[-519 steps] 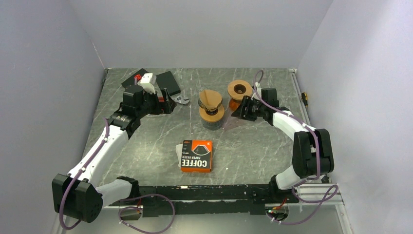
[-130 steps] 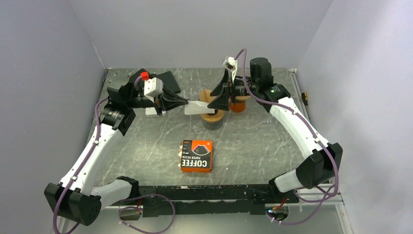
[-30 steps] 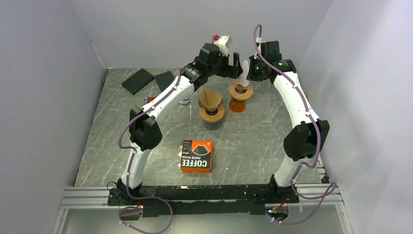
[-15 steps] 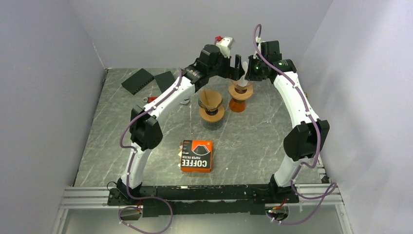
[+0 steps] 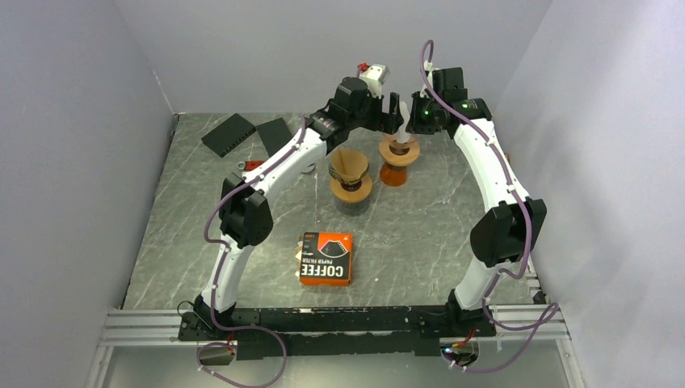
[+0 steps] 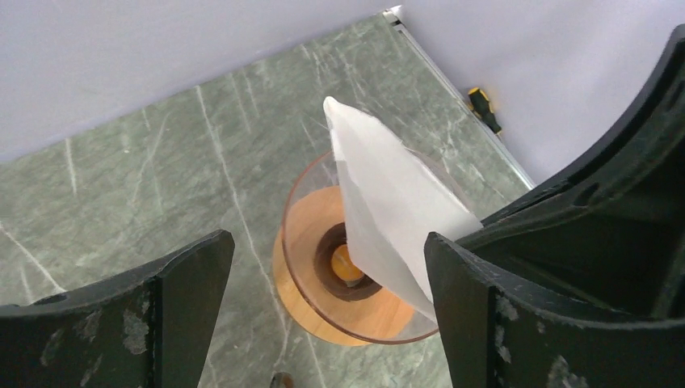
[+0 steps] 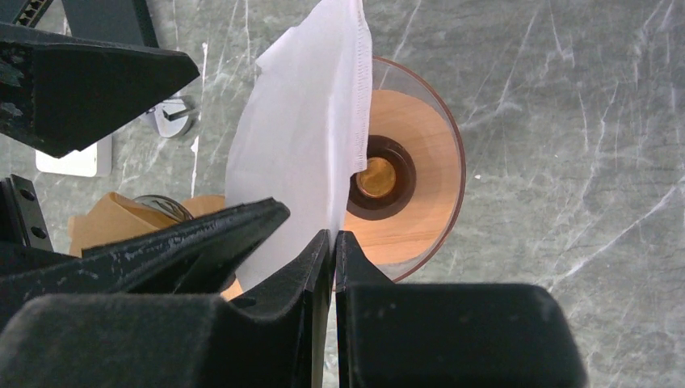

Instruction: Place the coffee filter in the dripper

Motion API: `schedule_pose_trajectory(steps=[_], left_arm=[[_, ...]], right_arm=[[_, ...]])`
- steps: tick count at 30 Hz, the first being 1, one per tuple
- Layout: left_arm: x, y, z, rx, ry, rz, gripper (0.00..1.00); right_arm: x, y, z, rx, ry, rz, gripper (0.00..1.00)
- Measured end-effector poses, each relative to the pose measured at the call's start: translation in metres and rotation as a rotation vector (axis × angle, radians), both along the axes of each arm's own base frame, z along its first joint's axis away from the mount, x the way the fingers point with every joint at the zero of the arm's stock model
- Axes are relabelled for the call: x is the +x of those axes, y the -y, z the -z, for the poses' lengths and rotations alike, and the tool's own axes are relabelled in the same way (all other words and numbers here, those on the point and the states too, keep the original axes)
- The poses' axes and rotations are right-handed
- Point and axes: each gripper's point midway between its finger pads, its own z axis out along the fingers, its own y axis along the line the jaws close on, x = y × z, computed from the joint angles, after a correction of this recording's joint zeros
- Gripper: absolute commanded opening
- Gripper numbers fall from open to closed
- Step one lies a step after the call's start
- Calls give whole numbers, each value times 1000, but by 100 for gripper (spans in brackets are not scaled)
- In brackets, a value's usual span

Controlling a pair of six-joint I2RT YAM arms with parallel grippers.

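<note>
Top external: right gripper [image 5: 409,121] pinched narrow on the white coffee filter [image 5: 403,111], sheet upright over the orange dripper [image 5: 399,151] at the far side of the table [image 5: 202,242]. Left gripper [image 5: 393,120] spread wide alongside, holding nothing. Filter not yet seated. Second dripper [image 5: 350,170] with brown filter just beside; filter box [image 5: 325,259] well apart, nearer the bases. Left wrist: filter folded flat, not opened into a cone, overlapping the glass rim; depth of entry hard to tell. Table edge and a screwdriver [image 6: 485,109] beyond. Right wrist: pinch partway up the filter, above the cone's near rim. Left to do, by judgement: opening, lowering, release. Open room upward and to the right; tight between the two claws and toward the second dripper.
</note>
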Motion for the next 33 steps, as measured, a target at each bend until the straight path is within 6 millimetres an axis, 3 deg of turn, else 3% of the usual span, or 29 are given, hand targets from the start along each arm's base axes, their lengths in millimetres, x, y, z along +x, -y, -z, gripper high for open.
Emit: schedule_pose_trajectory(steps=[3, 10, 15, 20, 26, 33], left_arm=[[4, -4, 1, 16, 13, -26, 84], [7, -6, 1, 31, 27, -36, 69], [6, -1, 2, 21, 35, -10, 65], [4, 3, 8, 23, 28, 14, 61], [4, 4, 8, 19, 30, 23, 47], [3, 5, 21, 35, 25, 32, 17]], right_arm=[[0, 0, 0, 0, 0, 0, 14], [1, 1, 0, -4, 1, 6, 35], [5, 3, 4, -14, 2, 19, 57], [13, 7, 11, -37, -4, 39, 69], [19, 7, 10, -44, 4, 42, 72], [23, 5, 4, -53, 32, 49, 73]])
